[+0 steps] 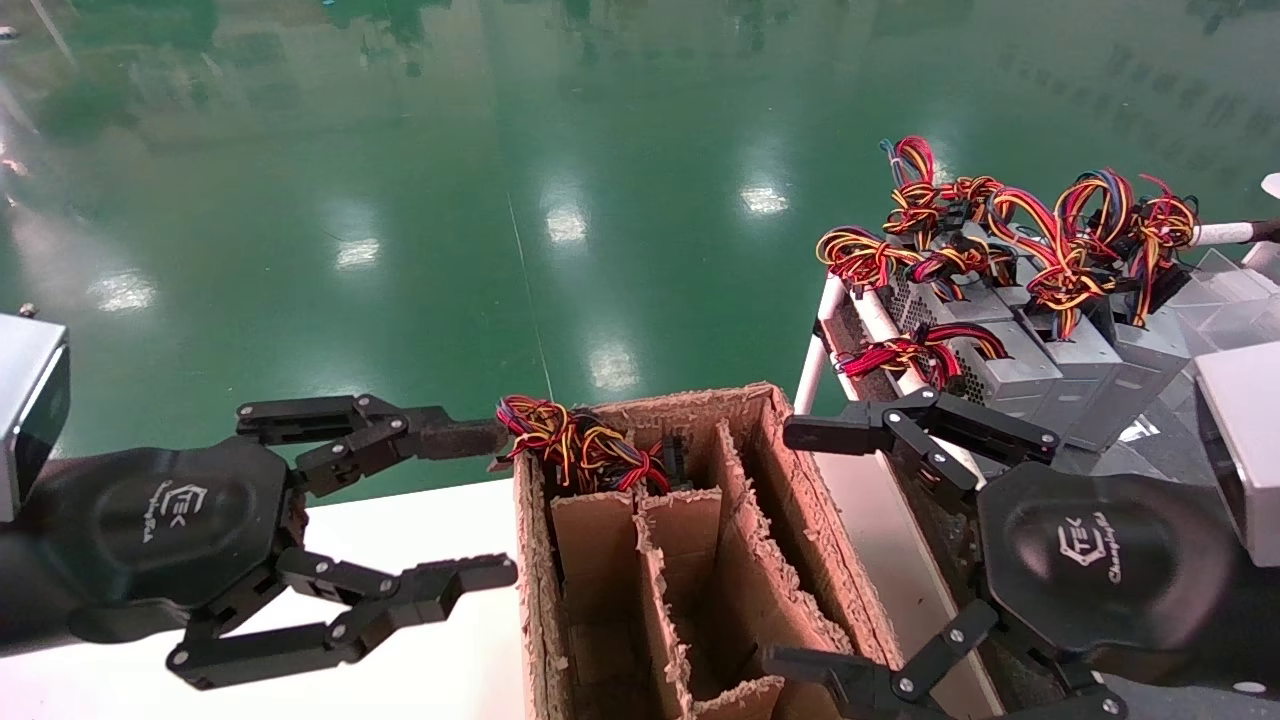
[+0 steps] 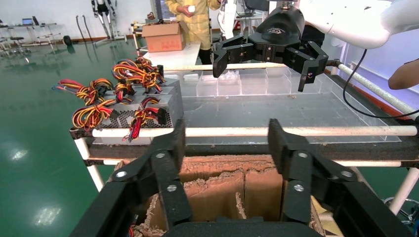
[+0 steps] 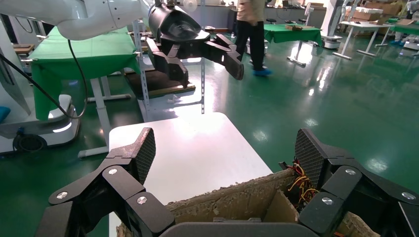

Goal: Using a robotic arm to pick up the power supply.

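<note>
Several grey power supplies [image 1: 1010,365] with red, yellow and black wire bundles lie on a rack at the right; the left wrist view shows the power supplies [image 2: 143,111] too. Another wire bundle [image 1: 580,445] pokes out of the far-left compartment of a torn cardboard box [image 1: 780,470]; the unit under it is hidden. My left gripper [image 1: 490,505] hovers open just left of the box, empty. My right gripper [image 1: 790,548] hovers open at the box's right side, above the rack's edge, also empty. Each wrist view looks across the box [image 2: 222,182] at the other arm.
The box [image 3: 232,197] stands on a white table [image 1: 430,530] and has ragged cardboard dividers. The rack has white tube rails [image 2: 296,131] and a clear plastic tray [image 2: 276,106]. Green floor lies beyond. People stand in the background [image 3: 252,34].
</note>
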